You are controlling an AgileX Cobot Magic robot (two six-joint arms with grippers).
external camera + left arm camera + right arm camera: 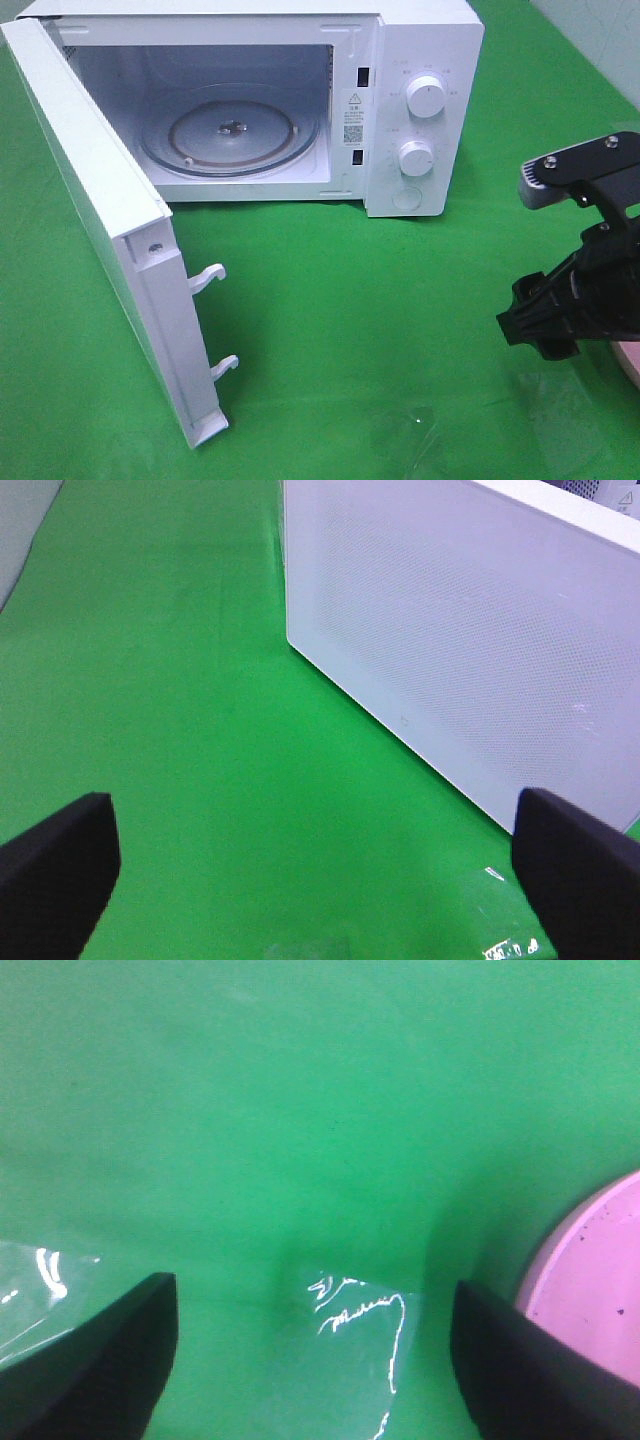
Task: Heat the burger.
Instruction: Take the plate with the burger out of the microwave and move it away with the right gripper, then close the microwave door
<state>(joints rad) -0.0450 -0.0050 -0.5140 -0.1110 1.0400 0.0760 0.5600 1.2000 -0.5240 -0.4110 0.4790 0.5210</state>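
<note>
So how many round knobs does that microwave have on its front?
2. Both are on the microwave's white control panel to the right of its open cavity: the upper knob and the lower knob directly beneath it. None looks hidden.

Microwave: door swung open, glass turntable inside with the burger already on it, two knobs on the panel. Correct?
Not quite. The turntable is bare: no burger shows in any view. The exterior high view shows it. The microwave door is open, and the panel has two knobs.
</note>
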